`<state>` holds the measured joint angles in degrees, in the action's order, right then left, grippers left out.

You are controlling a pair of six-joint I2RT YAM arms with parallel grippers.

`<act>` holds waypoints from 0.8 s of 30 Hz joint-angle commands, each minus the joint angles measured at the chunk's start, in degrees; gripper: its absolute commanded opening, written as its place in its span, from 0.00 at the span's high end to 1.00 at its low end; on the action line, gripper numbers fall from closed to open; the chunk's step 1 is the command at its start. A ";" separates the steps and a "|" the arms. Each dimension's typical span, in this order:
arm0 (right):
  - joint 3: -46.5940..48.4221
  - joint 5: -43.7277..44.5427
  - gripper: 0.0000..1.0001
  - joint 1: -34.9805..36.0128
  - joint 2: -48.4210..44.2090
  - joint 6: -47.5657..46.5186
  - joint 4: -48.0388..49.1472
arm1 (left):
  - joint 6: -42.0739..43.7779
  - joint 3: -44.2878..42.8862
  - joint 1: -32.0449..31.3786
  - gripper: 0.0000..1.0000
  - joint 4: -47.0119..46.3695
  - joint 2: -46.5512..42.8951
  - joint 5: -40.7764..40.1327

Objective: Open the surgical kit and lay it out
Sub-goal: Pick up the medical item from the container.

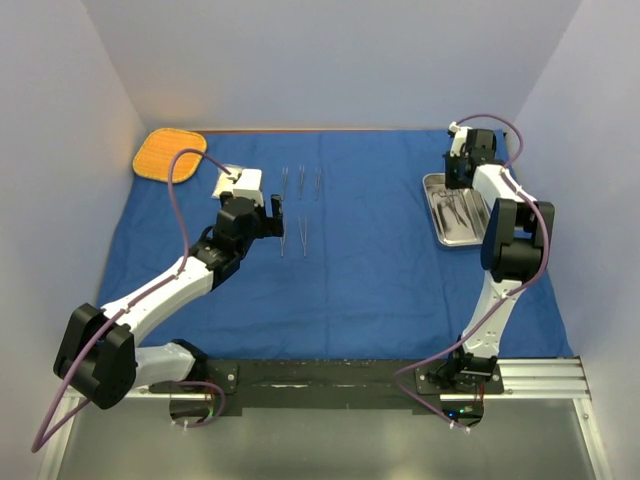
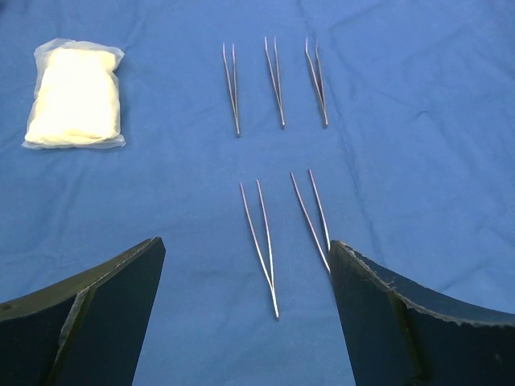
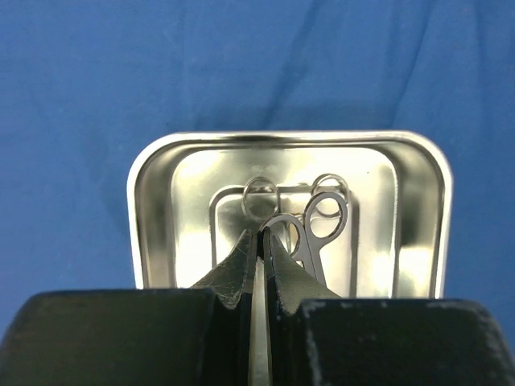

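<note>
Spread wide and gripping nothing, the left gripper (image 2: 244,251) is held well above the blue cloth wrap (image 1: 380,280), which is already opened flat across the table. At the far left corner an orange mat (image 1: 168,153) is seen, and near it the gauze pack (image 2: 75,95) has been set out on the cloth. To its right, a far row of three forceps (image 2: 275,80) and a near pair of forceps (image 2: 261,241) are laid out, roughly parallel and apart from one another. The unwrapping and much of the laying out can thus be judged done.

Farther right, the steel tray (image 3: 143,217) is placed on the cloth. Ring-handled scissors (image 3: 323,221) are left in it, at least two by the rings that show. The right gripper (image 3: 260,241) is found inside the tray with its fingers pressed together at one ring handle. Whether that handle is actually pinched cannot be told. Those instruments are judged to be what is left to lay out.
</note>
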<state>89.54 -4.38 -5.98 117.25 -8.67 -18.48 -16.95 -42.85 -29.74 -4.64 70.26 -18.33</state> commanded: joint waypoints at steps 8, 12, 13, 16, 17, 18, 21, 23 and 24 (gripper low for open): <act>-4.54 -7.04 1.00 1.32 -9.23 -1.26 0.02 | 0.34 -1.18 0.29 0.10 -2.04 -1.00 3.03; -6.47 -6.95 1.00 2.72 -13.80 -2.23 0.73 | -0.10 -1.71 0.29 0.11 -2.39 -0.65 5.40; -6.65 -7.22 1.00 2.90 -14.85 -2.41 0.64 | -0.36 -1.80 0.29 0.11 -2.65 -0.56 6.19; -7.09 -8.62 1.00 3.25 -16.69 -2.93 -0.15 | -1.86 -2.24 0.47 0.12 -3.35 -0.12 7.51; -7.79 -8.45 1.00 3.25 -17.05 -3.11 -0.15 | -2.12 -2.41 0.56 0.12 -3.53 -0.04 7.86; -8.15 -8.36 1.00 3.34 -17.32 -3.20 0.20 | -2.64 -2.41 0.64 0.12 -3.62 0.14 8.30; -9.38 -6.87 1.00 3.34 -16.79 -3.20 0.20 | -3.26 -2.41 0.64 0.12 -4.14 -0.03 9.27; -10.69 -5.91 1.00 3.17 -16.01 -2.59 2.03 | -3.44 -2.41 0.64 0.12 -4.06 -0.12 9.54; -11.13 -5.47 1.00 3.17 -15.65 -2.24 2.74 | -3.61 -2.33 0.64 0.12 -4.06 -0.30 9.62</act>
<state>80.97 -11.29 -2.59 100.55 -10.76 -18.17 -18.98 -42.98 -29.61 -5.69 70.28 -10.52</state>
